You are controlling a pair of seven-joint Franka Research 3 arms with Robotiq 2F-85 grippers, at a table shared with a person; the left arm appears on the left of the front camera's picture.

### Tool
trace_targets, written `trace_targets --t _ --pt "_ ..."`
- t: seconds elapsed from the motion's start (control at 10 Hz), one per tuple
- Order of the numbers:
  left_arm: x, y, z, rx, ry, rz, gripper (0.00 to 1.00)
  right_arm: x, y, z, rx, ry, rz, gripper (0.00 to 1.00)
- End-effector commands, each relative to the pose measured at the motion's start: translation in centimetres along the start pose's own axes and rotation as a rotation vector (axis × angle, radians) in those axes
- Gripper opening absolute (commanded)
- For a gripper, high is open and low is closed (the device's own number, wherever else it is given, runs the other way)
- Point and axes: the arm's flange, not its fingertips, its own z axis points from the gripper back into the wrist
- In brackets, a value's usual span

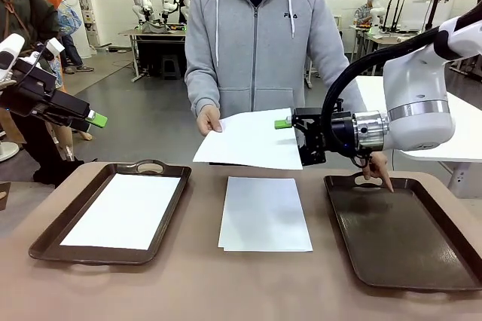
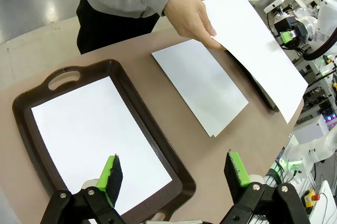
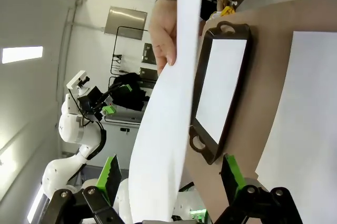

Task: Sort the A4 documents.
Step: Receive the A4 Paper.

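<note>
A person's hand [image 1: 209, 120] holds one white A4 document [image 1: 248, 140] in the air over the table's middle. My right gripper [image 1: 295, 139] is open at its right edge. In the right wrist view this sheet [image 3: 168, 113] runs edge-on between the spread jaws of the right gripper [image 3: 171, 176], not pinched. Further A4 documents [image 1: 263, 213] lie stacked on the table in the middle, and one [image 1: 124, 210] lies in the left tray [image 1: 45, 239]. My left gripper [image 1: 92, 119] hangs open and empty above the table's left side; in its own view, the left gripper [image 2: 174, 170] looks down on that tray [image 2: 31, 98].
A dark brown tray [image 1: 407, 230] stands at the right with nothing in it. The person's other hand [image 1: 384, 178] touches its far rim with a fingertip. The person stands close behind the table's far edge. Bare tabletop lies between the trays and along the near edge.
</note>
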Motion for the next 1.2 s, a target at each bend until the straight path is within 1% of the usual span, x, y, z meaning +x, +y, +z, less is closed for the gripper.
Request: trace_targets --t 0.0,0.3,0.5,0.6,0.7,0.8,0.9,1.0,1.1 --pt "0.00 0.03 -0.06 0.000 -0.009 0.005 1.00 0.53 0.13 -0.55 0.036 -0.001 -0.046 1.00" --pt "0.00 0.03 -0.06 0.000 -0.009 0.005 1.00 0.50 0.32 -0.57 0.086 0.012 -0.062 1.00" --pt "0.00 0.03 -0.06 0.000 -0.009 0.005 1.00 0.47 0.33 -0.71 0.096 0.009 -0.053 1.00" --pt "0.00 0.03 -0.06 0.000 -0.009 0.005 1.00 0.40 0.33 -0.85 0.084 0.006 -0.035 0.88" --pt "0.00 0.03 -0.06 0.000 -0.009 0.005 1.00 0.38 0.32 -0.89 0.086 0.012 -0.027 0.81" --pt "0.00 0.03 -0.06 0.000 -0.009 0.005 1.00 0.37 0.36 -0.92 0.090 0.024 -0.023 0.68" --pt "0.00 0.03 -0.06 0.000 -0.009 0.005 1.00 0.36 0.36 -0.88 0.093 0.030 -0.026 0.62" --pt "0.00 0.03 -0.06 0.000 -0.009 0.005 1.00 0.35 0.25 -0.83 0.094 0.032 -0.030 0.49" --pt "0.00 0.03 -0.06 0.000 -0.009 0.005 1.00 0.37 0.20 -0.77 0.093 0.031 -0.032 0.42"
